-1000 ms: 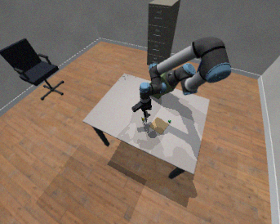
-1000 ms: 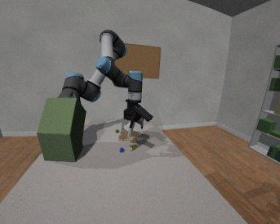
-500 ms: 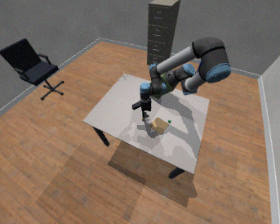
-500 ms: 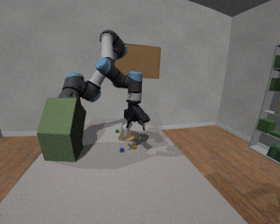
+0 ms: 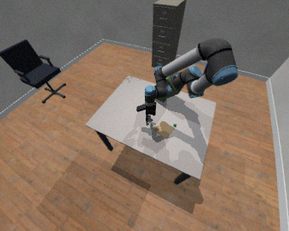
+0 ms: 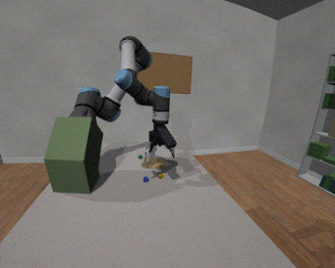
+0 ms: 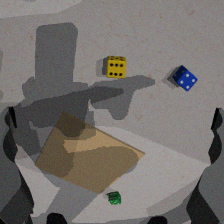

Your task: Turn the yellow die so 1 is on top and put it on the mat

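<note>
The yellow die [image 7: 116,68] [image 6: 160,176] lies on the table off the mat, six pips on its larger visible face, which looks like the top; a narrower side face shows above it in the wrist view. The tan mat [image 7: 95,175] [image 6: 160,165] [image 5: 165,130] lies below it in that view, turned at an angle. The blue die [image 7: 185,78] [image 6: 146,179] shows four pips, right of the yellow one. The small green die [image 7: 114,198] [image 6: 140,156] [image 5: 174,125] lies just off the mat; its pips are unclear. My gripper [image 7: 113,108] [image 6: 161,156] is open and empty above the table, its fingers wide apart.
A large green block [image 6: 64,142] stands beside the arm in the exterior view. The arm's shadow falls across part of the mat and near the yellow die. The table [image 5: 110,105] has its edges well outside the group of dice.
</note>
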`<state>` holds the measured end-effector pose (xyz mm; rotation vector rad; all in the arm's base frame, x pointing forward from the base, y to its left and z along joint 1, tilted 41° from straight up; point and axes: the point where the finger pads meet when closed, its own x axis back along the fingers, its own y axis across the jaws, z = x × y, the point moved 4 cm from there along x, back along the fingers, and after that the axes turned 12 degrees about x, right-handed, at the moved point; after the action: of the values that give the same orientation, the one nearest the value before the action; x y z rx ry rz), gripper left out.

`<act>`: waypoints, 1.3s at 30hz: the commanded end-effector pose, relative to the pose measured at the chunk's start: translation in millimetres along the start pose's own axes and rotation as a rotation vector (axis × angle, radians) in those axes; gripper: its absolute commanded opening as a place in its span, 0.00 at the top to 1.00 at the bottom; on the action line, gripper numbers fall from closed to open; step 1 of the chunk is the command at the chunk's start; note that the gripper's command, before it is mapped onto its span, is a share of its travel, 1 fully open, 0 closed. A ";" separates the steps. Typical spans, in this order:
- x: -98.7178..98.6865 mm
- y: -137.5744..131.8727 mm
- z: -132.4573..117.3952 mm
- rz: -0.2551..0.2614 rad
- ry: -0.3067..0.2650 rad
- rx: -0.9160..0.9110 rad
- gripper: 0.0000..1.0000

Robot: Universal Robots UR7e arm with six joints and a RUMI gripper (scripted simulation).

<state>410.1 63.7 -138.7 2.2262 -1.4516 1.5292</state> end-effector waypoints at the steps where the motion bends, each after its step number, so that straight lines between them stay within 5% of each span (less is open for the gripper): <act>1: 0.1 0.3 0.1 0.000 0.002 -0.027 0.00; 24: -0.4 1.2 -0.3 0.000 0.002 -0.074 0.00; 25: -0.4 1.2 -0.3 0.000 0.002 -0.074 0.79; 39: -0.4 1.2 -0.3 0.000 0.002 -0.074 0.79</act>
<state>408.7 63.9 -139.6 2.1836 -1.4821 1.4506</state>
